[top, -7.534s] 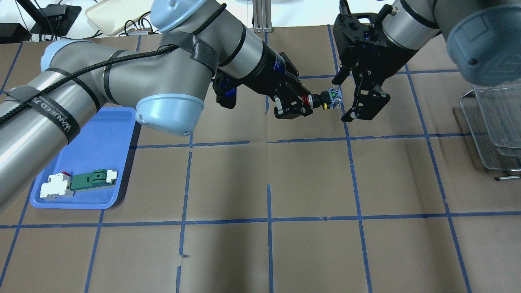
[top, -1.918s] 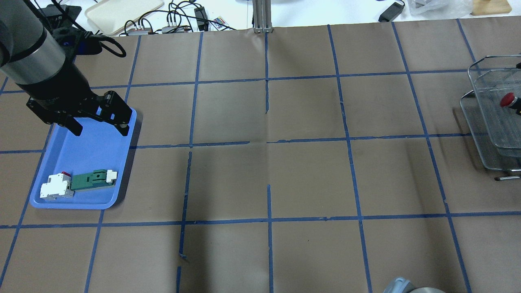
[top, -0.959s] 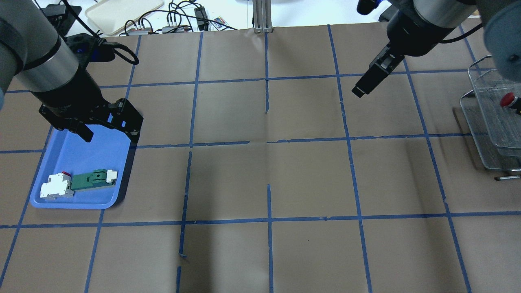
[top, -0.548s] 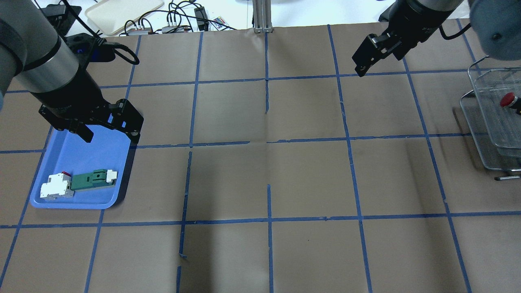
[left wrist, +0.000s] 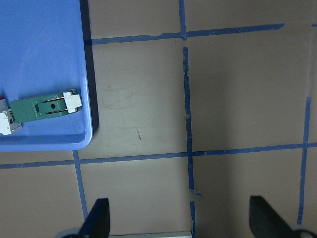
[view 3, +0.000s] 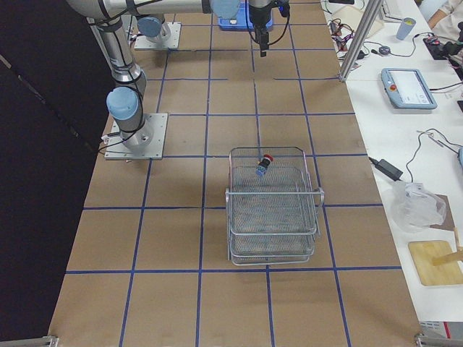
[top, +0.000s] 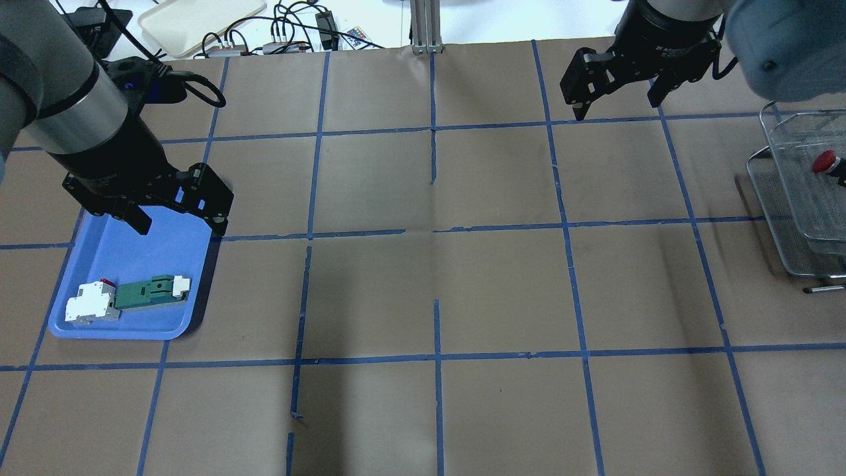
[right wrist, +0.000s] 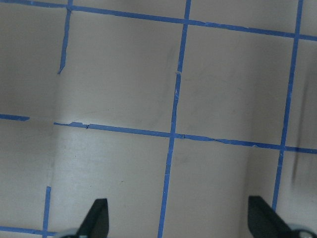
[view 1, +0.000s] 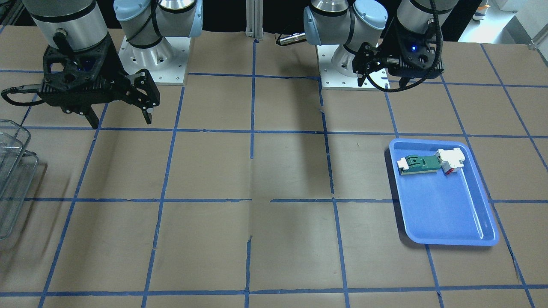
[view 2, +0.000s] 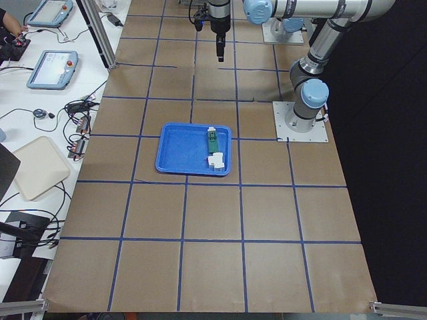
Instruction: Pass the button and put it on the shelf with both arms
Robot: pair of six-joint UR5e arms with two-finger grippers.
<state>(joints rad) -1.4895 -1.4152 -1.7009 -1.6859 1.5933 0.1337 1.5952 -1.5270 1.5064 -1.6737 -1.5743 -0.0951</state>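
The button (top: 825, 162), with its red head, lies loose in the top tier of the wire shelf (top: 790, 225) at the table's right edge. It also shows in the exterior right view (view 3: 264, 163) on the shelf (view 3: 273, 220). My right gripper (top: 616, 100) is open and empty over the far right of the table, well left of the shelf. It shows open in the front view (view 1: 120, 117) too. My left gripper (top: 178, 221) is open and empty above the far end of the blue tray (top: 132, 261).
The blue tray holds a green-and-white flat part (top: 151, 292) and a white block with a red tip (top: 89, 305) at its near end. Brown paper with blue tape lines covers the table. Cables and a cream tray (top: 198, 20) lie beyond its far edge.
7.5 s ago my left gripper held the button out to my right gripper at mid-table. It now lies in the shelf. My right gripper has swung back over the table and turned; my left has moved from mid-table to over the blue tray.
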